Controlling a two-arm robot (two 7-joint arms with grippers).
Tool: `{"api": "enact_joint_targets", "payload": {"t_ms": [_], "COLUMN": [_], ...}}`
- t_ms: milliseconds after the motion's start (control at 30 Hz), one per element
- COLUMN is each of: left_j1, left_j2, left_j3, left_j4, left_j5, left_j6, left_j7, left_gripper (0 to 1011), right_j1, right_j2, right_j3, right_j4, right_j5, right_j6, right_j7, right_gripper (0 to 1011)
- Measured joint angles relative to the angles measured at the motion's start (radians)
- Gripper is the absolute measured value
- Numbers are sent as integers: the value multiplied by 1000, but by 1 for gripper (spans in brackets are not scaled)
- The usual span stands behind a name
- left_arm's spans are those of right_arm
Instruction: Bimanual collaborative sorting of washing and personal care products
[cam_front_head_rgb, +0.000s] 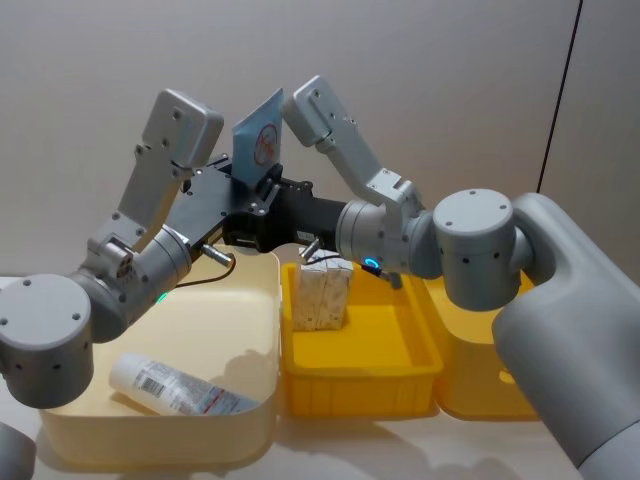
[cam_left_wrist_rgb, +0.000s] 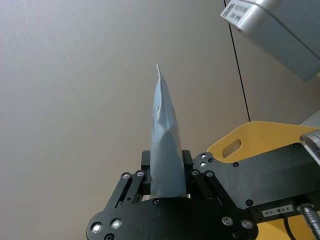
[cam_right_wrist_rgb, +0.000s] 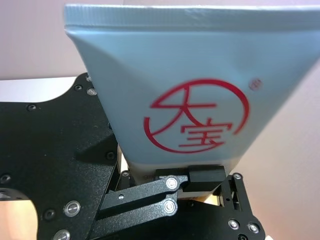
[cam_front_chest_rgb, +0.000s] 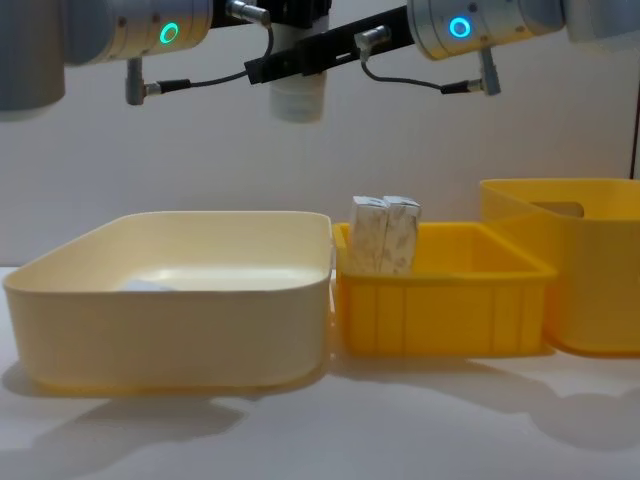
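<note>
High above the seam between cream tub (cam_front_chest_rgb: 170, 340) and yellow tray (cam_front_chest_rgb: 440, 320), a blue tube (cam_front_head_rgb: 258, 140) hangs cap-down, left pincer (cam_left_wrist_rgb: 167, 172) clamped on it and right pincer (cam_right_wrist_rgb: 175, 174) still closing on it: a handover, I'd judge, bound for the tub holding another tube (cam_front_head_rgb: 175, 385).

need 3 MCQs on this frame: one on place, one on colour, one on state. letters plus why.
1. Where do the white cartons stand?
A) on a shelf
B) in the small yellow bin
C) on the floor

2. What colour is the logo on the raised tube?
A) green
B) black
C) red

3. What state is the left gripper in?
A) shut on the raised tube
B) open, holding nothing
C) shut on a carton

Key:
1 B: both cartons stand upright inside the bin's walls.
2 C: the right wrist view shows a red ring logo on pale blue.
3 A: its fingers press the tube from both sides.
</note>
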Motion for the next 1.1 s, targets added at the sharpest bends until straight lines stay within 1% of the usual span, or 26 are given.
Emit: {"api": "enact_joint_targets", "payload": {"t_ms": [33, 67, 133, 167, 333, 800, 1100], "left_j1": [1, 1, 2, 3, 4, 7, 7], "left_j2": [0, 0, 1, 1, 2, 2, 2], "left_j3": [0, -1, -1, -1, -2, -3, -3], "left_j4": [-1, -2, -4, -4, -6, -10, -11], "left_j5": [0, 0, 1, 1, 1, 1, 1], "left_j6": [0, 0, 1, 1, 2, 3, 3], "left_j7": [0, 0, 1, 1, 2, 3, 3], "left_gripper": [335, 336, 335, 335, 336, 335, 336], "right_j1": [1, 2, 3, 4, 7, 11, 11], "right_j2": [-1, -3, -4, -5, -8, -12, -13], "right_j3": [-1, -2, -4, -5, -7, -11, -12], "right_j4": [2, 4, 6, 8, 13, 20, 21], "right_j5": [0, 0, 0, -1, -1, -2, -2], "right_j6": [0, 0, 0, 1, 1, 2, 2], "right_j7": [0, -1, -1, -1, -2, -4, -4], "right_gripper": [813, 758, 734, 697, 653, 585, 582]}}
